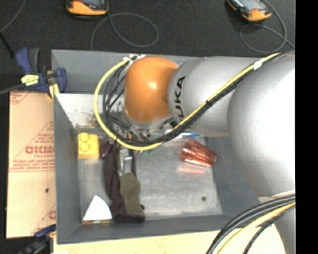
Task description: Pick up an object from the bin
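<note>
A long dark cloth strip (113,191), brownish-purple with an olive-green end, lies on the left half of the bin (174,193) floor and runs down toward the near wall. The gripper (125,161) sits over the strip's upper part, under the arm's orange cover (146,89); whether it is released or clenched cannot be told. A yellow studded block (88,146) lies just left of the strip's top, a white triangular piece (97,209) sits beside its lower end, and a copper-coloured ridged piece (198,153) lies well apart to the right.

Black floor (198,30) crossed by thin looping cables (157,32), two orange devices (87,6).
</note>
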Available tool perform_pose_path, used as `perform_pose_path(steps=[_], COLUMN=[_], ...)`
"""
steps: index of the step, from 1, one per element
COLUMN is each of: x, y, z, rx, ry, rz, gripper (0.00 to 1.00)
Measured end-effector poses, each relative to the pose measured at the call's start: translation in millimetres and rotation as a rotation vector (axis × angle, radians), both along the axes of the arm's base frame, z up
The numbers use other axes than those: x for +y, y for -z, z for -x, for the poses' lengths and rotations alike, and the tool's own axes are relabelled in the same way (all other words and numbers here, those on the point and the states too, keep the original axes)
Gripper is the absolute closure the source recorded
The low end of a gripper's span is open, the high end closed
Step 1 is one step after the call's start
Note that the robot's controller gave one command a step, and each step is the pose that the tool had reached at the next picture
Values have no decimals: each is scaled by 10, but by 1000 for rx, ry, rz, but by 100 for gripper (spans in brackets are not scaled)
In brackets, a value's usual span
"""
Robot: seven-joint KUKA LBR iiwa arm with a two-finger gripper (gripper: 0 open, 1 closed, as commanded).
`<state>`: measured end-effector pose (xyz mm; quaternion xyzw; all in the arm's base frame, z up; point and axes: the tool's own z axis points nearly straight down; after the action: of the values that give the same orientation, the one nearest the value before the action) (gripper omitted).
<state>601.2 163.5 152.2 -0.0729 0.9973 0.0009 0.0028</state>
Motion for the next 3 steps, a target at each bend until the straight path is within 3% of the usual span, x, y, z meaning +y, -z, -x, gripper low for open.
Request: perform_pose_path(steps=[1, 2, 3], x=[152, 84, 86], y=[107, 422, 796], z=[0, 23, 95], rx=[-1, -8, -7], ry=[-46, -283, -400], rz=[0, 2, 0], gripper=[0, 0, 100])
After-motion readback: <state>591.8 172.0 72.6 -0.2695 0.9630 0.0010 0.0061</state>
